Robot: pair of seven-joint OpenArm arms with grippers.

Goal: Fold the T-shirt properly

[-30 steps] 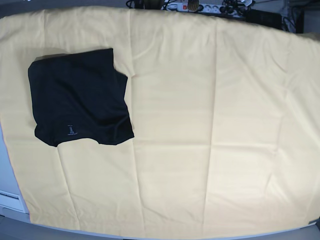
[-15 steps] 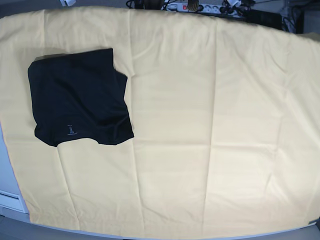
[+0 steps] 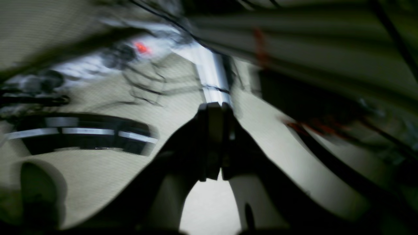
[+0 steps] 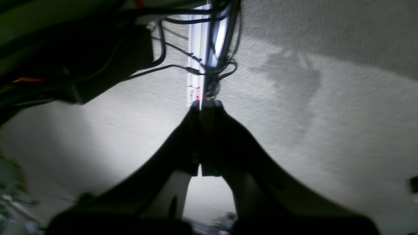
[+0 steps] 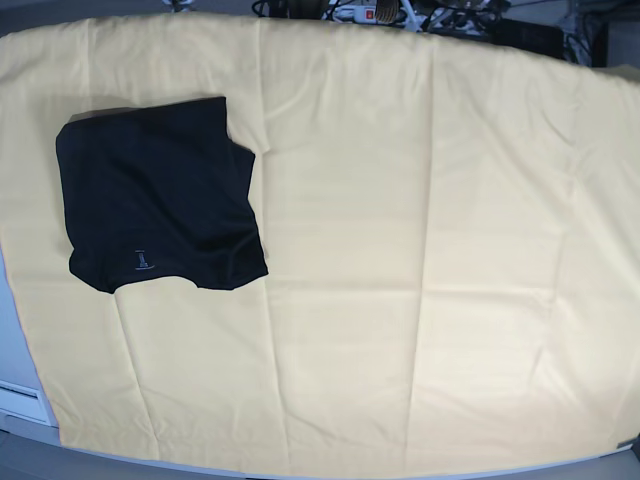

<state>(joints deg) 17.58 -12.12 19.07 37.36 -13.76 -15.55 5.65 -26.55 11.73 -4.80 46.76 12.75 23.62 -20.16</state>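
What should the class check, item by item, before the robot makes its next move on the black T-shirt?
1. T-shirt folded into a compact block on the yellow table cloth: ok.
2. Edges square: not ok, the near hem bows and the far right corner steps in.
3. Pale logo mark showing near the front edge: ok.
4. Left gripper shut and holding nothing: ok.
5. Right gripper shut and holding nothing: ok.
6. Both arms off the cloth in the base view: ok.
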